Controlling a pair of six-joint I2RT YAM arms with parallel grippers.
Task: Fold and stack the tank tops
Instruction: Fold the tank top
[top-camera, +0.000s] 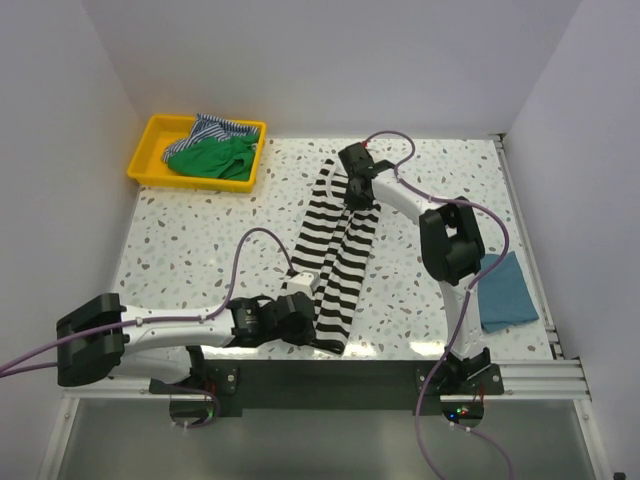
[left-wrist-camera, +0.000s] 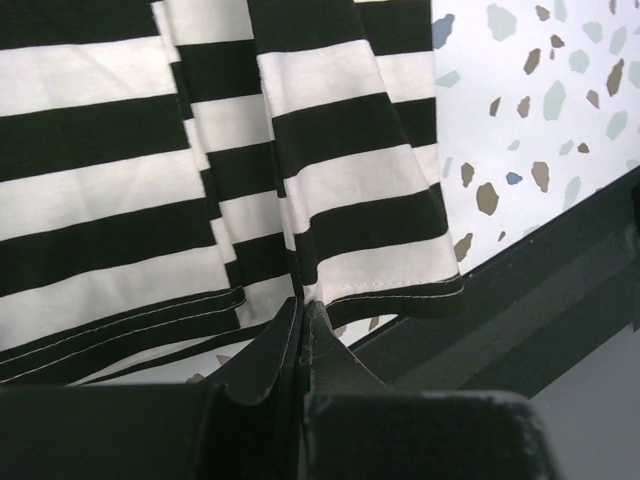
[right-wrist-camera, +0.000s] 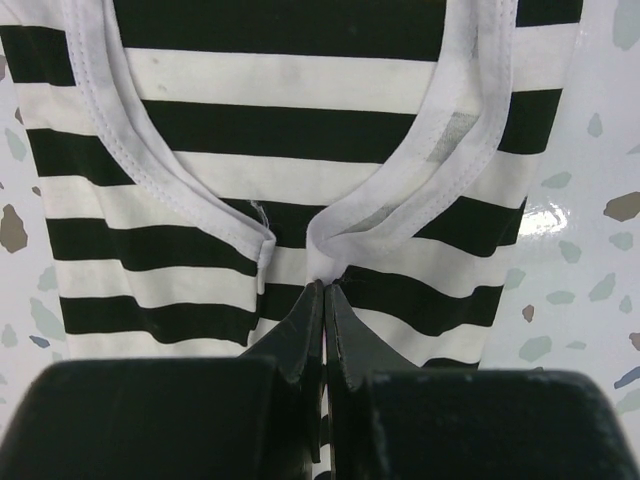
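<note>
The black-and-white striped tank top (top-camera: 338, 250) lies stretched lengthwise down the middle of the table, folded into a narrow strip. My left gripper (top-camera: 302, 322) is shut on its hem at the near end (left-wrist-camera: 303, 300). My right gripper (top-camera: 358, 185) is shut on its white neckline trim at the far end (right-wrist-camera: 326, 282). The teal-blue tank top (top-camera: 503, 291) lies folded at the right edge. The green tank top (top-camera: 213, 157) and the finely blue-striped tank top (top-camera: 216, 128) lie crumpled in the yellow tray (top-camera: 150, 150).
The yellow tray stands at the far left corner. A black rail (left-wrist-camera: 520, 290) runs along the table's near edge just beside the hem. White walls enclose the table on three sides.
</note>
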